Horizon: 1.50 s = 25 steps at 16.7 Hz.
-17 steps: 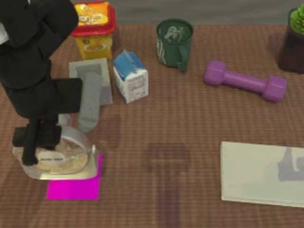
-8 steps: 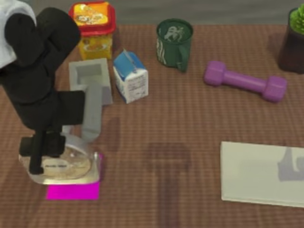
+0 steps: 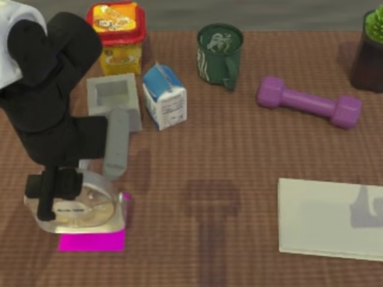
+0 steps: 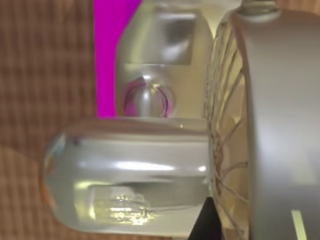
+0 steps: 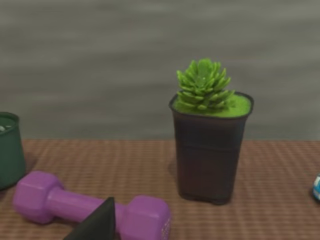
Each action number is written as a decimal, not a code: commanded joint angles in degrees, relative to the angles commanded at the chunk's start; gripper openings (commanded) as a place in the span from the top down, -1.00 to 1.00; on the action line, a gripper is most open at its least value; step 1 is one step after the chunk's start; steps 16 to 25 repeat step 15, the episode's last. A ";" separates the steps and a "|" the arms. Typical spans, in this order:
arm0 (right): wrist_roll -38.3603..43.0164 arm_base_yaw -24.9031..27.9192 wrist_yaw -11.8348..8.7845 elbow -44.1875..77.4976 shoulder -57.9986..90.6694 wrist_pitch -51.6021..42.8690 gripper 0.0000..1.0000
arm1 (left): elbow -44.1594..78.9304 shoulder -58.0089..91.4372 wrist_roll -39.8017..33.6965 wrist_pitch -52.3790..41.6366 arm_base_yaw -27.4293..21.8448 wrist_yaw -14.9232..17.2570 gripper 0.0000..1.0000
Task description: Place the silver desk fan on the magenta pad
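1. The left end effector [image 3: 51, 194] is clenched on the silver desk fan [image 3: 90, 206] at the worktop's left.
2. The fan overlaps the magenta pad [image 3: 93, 240] — probably resting there, though contact is unclear.
3. Left, I judge: let go and withdraw — right arm unseen from above.

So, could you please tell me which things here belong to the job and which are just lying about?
Job: silver desk fan, magenta pad, left gripper.

Lying about: yellow tub, grey hollow cube, milk carton, green mug, purple dumbbell, potted succulent, cream rectangle.
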 joint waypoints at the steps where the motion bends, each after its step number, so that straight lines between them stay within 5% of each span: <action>1: 0.00 0.00 0.00 0.00 0.00 0.00 -1.00 | 0.00 0.00 0.00 0.00 0.00 0.00 0.25; 9: 0.00 0.00 0.00 0.00 0.00 0.00 -1.00 | 0.00 0.00 0.00 0.00 0.00 0.00 -0.96; 25: 0.00 0.00 0.00 0.00 0.00 0.00 -1.00 | 0.00 0.00 0.00 0.00 0.00 0.00 -1.00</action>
